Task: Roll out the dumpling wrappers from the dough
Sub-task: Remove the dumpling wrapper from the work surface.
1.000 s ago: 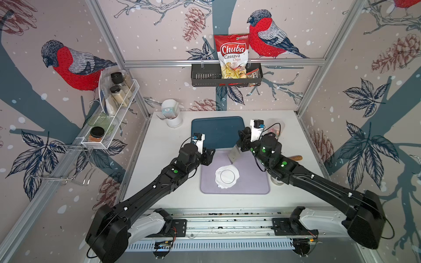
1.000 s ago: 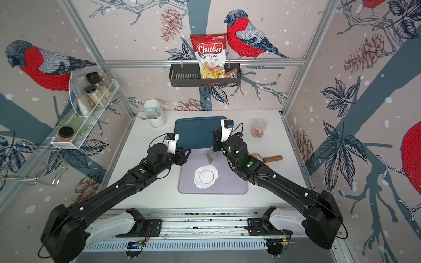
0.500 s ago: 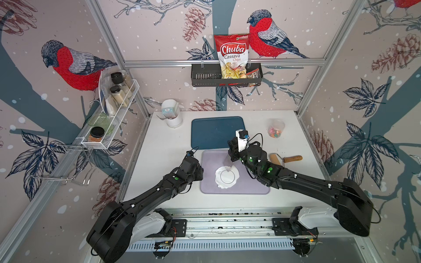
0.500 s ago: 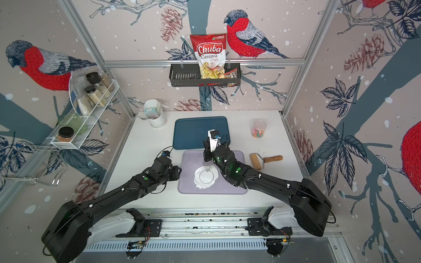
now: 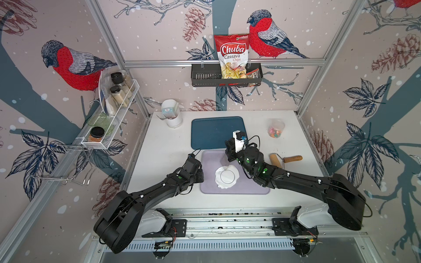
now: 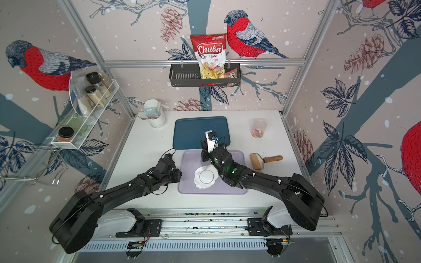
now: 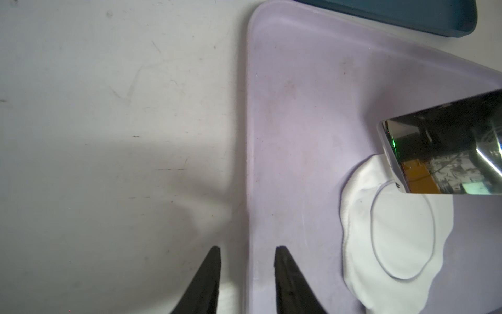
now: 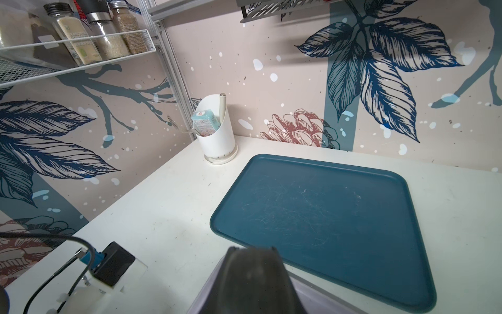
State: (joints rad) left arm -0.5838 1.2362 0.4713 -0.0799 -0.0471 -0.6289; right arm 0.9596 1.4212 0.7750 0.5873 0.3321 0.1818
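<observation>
Right gripper (image 5: 228, 155) pinched the metal scraper (image 7: 448, 152), blade edge at the dough (image 7: 355, 244)'s far rim. The cut wrapper (image 7: 402, 233) lay just nearward, mid lilac tray (image 7: 298, 108). Left gripper (image 7: 247, 250) was farther off, part-spread astride the tray's left rim.

On the white table (image 5: 164, 145) a blue tray (image 5: 211, 132) lies at the back, with a lilac tray (image 5: 210, 159) just in front of it. A steel scraper (image 7: 445, 146) slants over the lilac one (its blade mirrors the room). To the right lie a roller (image 5: 276, 161) with a wooden handle and, farther back, a candy jar (image 5: 276, 128). A white holder (image 5: 174, 118) with a carton (image 8: 205, 125) stands at the back left. On the walls are a chips bag (image 5: 232, 57) in a black basket (image 5: 205, 78) and spice jars (image 5: 117, 94) on a wire shelf (image 5: 118, 113).
</observation>
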